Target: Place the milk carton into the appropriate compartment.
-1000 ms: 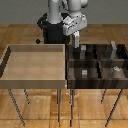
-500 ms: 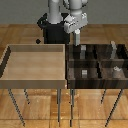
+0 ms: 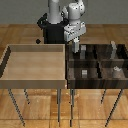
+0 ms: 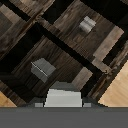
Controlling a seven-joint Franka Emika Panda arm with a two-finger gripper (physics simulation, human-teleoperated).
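My gripper (image 3: 76, 48) hangs over the back left part of the dark wooden compartment bin (image 3: 95, 62). In the wrist view it is shut on the milk carton (image 4: 64, 96), a pale grey-white block held above the compartments. In the exterior view the carton is hard to tell apart from the fingers. Below it the wrist view shows dark dividers and compartment floors.
A short grey cube (image 3: 84, 73) (image 4: 43, 67) lies in a front compartment. Another small grey item (image 4: 87, 23) lies in a neighbouring one. A taller light-grey box (image 3: 114, 48) stands at the bin's back on the exterior view's right. A light wooden tray (image 3: 10, 65) stands on the exterior view's left.
The gripper with the carton has shifted slightly over the dark bin. Nothing else has moved.
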